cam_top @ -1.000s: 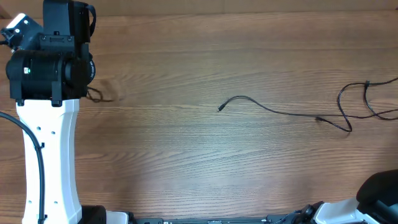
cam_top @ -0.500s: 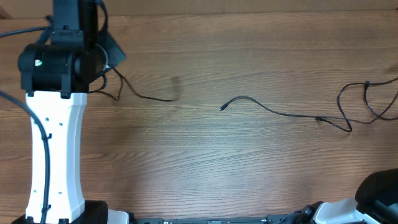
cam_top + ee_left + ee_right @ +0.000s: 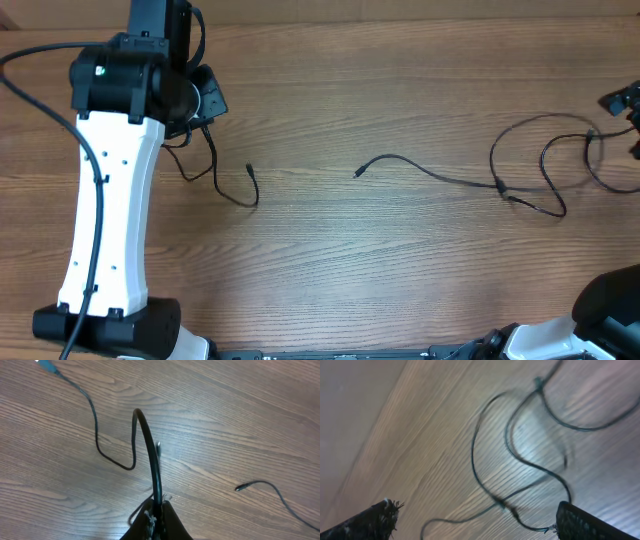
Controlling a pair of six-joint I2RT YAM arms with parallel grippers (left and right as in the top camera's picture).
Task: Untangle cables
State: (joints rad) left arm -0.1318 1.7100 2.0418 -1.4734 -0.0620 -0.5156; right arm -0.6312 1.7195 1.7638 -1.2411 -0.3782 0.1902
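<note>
Broadly, the wooden bench [image 3: 400,270] carries two separate stretches of cord, well apart from one another, which suggests the sorting is largely done and what remains is laying each piece out cleanly; the white left arm [image 3: 105,220] reaches up the left side so that its wrist sits over the far left part of the bench.

Next in size, the long cable [image 3: 440,178] runs from mid-bench out to the right, where it curls into several overlapping loops near the edge; those crossings are probably the last snarl worth opening. The held cable [image 3: 215,170] is shorter; it hangs from the left arm's wrist, bends along the wood and curls back up to a free tip just beside the arm.

The left pincer [image 3: 157,517] is pressed together on the held cable, which arches stiffly up out of the fingers before dropping to the bench; a pinch close to one end like this lets the rest trail free. The right pincer [image 3: 476,512] is spread wide with nothing between its fingers, hovering over the loops, seemingly placed to pick a strand.

Smallest, the long cable's plug end [image 3: 356,174] lies loose at mid-bench, touching nothing else.
</note>
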